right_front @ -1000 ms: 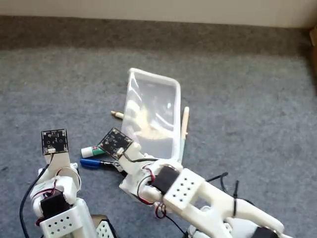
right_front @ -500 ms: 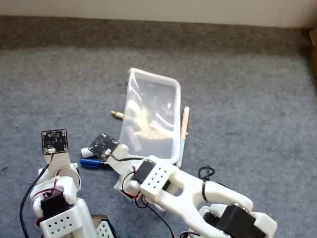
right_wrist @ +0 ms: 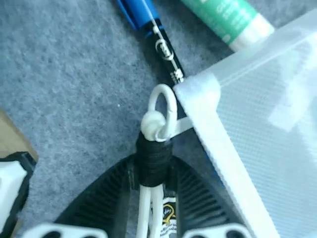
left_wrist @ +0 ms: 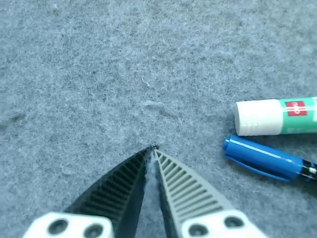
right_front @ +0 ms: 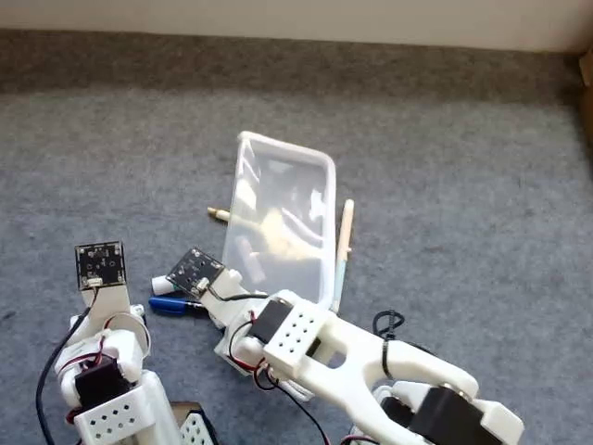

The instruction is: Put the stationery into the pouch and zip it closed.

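Grey carpet (right_front: 463,167) carries a clear pouch (right_front: 283,218) lying flat, with a pencil (right_front: 345,232) just beside its long edge. The right gripper (right_wrist: 153,148) is clamped on the white zip cord (right_wrist: 162,106) at the pouch's near corner, beside a blue pen (right_wrist: 163,49) and a glue stick (right_wrist: 223,15). The left gripper (left_wrist: 153,148), jaws pressed together and holding nothing, points at bare carpet near the same pen and glue stick.
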Action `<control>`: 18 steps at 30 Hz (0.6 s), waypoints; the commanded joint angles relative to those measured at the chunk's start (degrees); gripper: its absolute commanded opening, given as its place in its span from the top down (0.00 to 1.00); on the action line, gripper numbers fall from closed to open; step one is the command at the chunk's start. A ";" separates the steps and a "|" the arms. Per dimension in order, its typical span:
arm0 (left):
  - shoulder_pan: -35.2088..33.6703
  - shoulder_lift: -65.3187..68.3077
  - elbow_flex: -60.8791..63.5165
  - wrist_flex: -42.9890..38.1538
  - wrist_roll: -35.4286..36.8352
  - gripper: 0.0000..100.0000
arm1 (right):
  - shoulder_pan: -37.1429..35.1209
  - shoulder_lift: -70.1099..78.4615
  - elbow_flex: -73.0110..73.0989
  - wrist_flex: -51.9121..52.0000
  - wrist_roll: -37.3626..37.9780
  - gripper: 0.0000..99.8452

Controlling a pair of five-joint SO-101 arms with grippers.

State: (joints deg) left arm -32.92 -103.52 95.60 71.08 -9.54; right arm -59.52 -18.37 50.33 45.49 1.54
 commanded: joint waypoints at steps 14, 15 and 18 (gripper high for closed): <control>9.54 -0.48 -14.55 -2.02 5.80 0.89 | 5.93 -29.14 -0.48 7.60 -0.18 0.99; 9.89 -0.48 -15.16 -2.02 6.95 0.83 | 6.02 -30.02 -0.04 7.60 -0.26 0.99; 10.95 -0.48 -16.57 -1.05 11.78 0.67 | 7.16 -32.31 0.92 7.60 -0.26 0.99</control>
State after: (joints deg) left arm -24.57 -103.60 83.82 69.85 -3.65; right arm -54.15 -45.89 51.38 53.14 1.54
